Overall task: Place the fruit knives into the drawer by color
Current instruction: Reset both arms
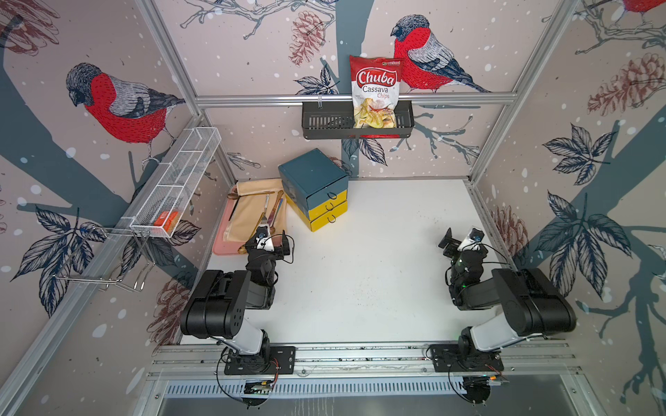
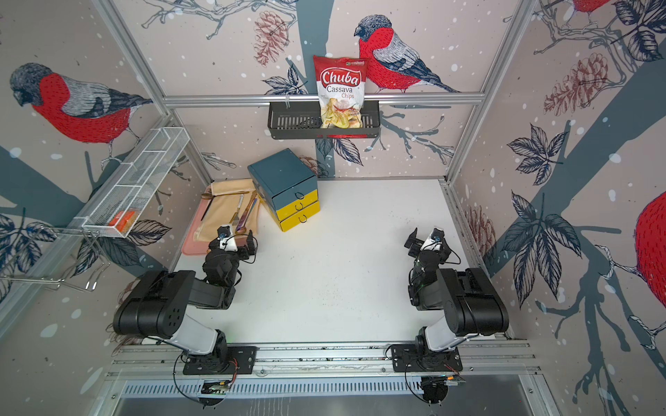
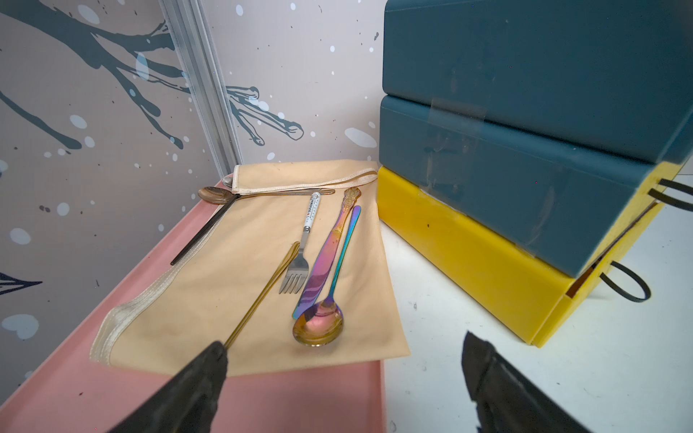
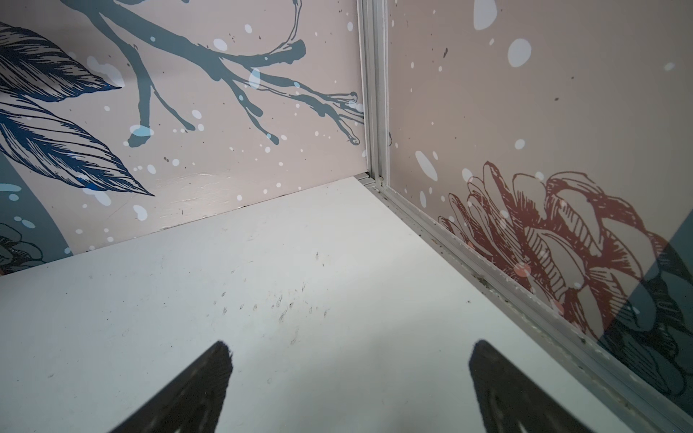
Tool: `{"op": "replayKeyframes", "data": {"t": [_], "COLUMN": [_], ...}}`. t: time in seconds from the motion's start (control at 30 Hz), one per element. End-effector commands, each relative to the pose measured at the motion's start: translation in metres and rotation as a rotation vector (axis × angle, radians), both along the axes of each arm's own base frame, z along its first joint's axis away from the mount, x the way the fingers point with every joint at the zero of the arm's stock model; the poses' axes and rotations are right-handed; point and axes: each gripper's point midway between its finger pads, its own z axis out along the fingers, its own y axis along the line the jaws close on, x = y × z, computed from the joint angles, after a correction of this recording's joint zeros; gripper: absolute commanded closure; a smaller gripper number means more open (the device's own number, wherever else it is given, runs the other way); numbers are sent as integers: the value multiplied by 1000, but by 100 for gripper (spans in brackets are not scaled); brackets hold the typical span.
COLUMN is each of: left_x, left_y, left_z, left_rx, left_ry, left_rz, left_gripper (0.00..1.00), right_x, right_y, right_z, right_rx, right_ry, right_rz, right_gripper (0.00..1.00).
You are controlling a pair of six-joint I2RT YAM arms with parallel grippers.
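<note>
Standing wide open and empty, the left gripper [image 3: 343, 343] hangs over the near end of a pink tray [image 3: 300, 405], one finger above the tray and the other above the white table [image 3: 562, 375]. Just beyond its jaws, a beige cloth [image 3: 210, 300] spread on the tray carries metal cutlery: an iridescent spoon [image 3: 318, 326], a rainbow table knife [image 3: 326, 255], a white-handled fork [image 3: 296, 270] and a slim gold utensil [image 3: 262, 296] whose end meets the fingertip in the left wrist view, though contact cannot be judged. Right beside the tray, at the back left of the table, sits the chest of drawers [image 1: 313, 183], teal above and yellow below, its three drawers pushed in. Across the table, the right gripper [image 4: 350, 345] is likewise spread and empty above bare tabletop near the back right corner. On the back wall a black basket [image 1: 324, 122] holds a bag of cassava chips [image 1: 374, 93].
</note>
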Motion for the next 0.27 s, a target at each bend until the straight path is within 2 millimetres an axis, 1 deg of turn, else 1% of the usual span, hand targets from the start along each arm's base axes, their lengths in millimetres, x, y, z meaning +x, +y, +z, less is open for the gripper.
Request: {"op": "replayKeyframes", "data": {"t": [0.0, 0.13, 0.23], "left_x": [2, 2, 3], "left_y": [-2, -2, 2], "left_z": [8, 9, 8], "left_rx": [6, 4, -3], "left_ry": [-33, -36, -30], "left_rz": [-10, -10, 10], "left_gripper": [1, 1, 1], "right_x": [0, 0, 0], "right_y": [-2, -1, -2], "right_z": [8, 8, 8], "right_rx": [-11, -11, -11], "right_ry": [-31, -31, -30], "right_rz": [-11, -10, -11], "right_gripper": [0, 0, 0]}}
